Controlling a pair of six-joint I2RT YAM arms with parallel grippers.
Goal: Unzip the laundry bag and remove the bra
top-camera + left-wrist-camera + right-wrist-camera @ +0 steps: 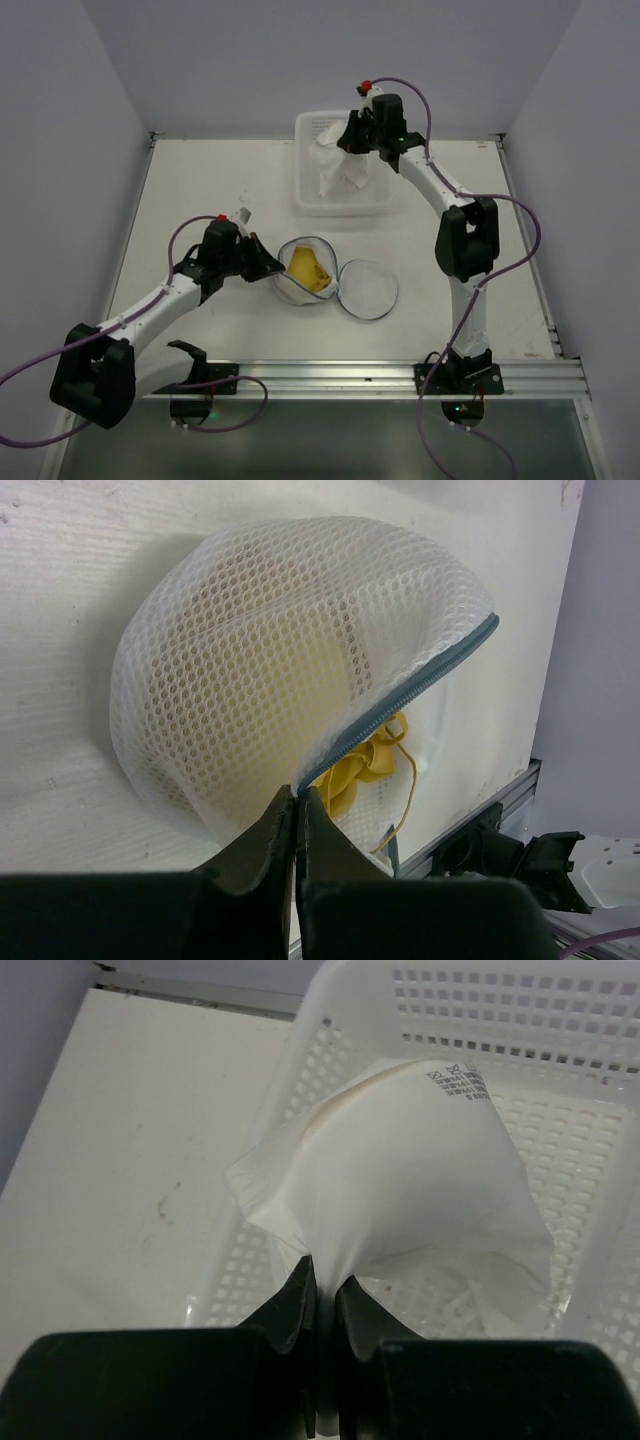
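The laundry bag [300, 285], a round white mesh pouch with a dark zip rim, lies open mid-table with its lid [368, 288] flipped to the right. A yellow garment [310, 268] lies inside it. My left gripper [272, 268] is shut on the bag's zip edge; the left wrist view shows the gripper [298, 795], the mesh dome [290, 650] and the yellow garment [365, 765]. My right gripper [345, 140] is shut on a white bra [340, 170] and holds it over the white basket [303, 195]. The right wrist view shows that gripper [325, 1275], the bra [420, 1180] and its care label.
The rectangular white plastic basket [590, 1160] stands at the back of the table. A metal rail [380, 378] runs along the near edge. Grey walls close in the left, right and back sides.
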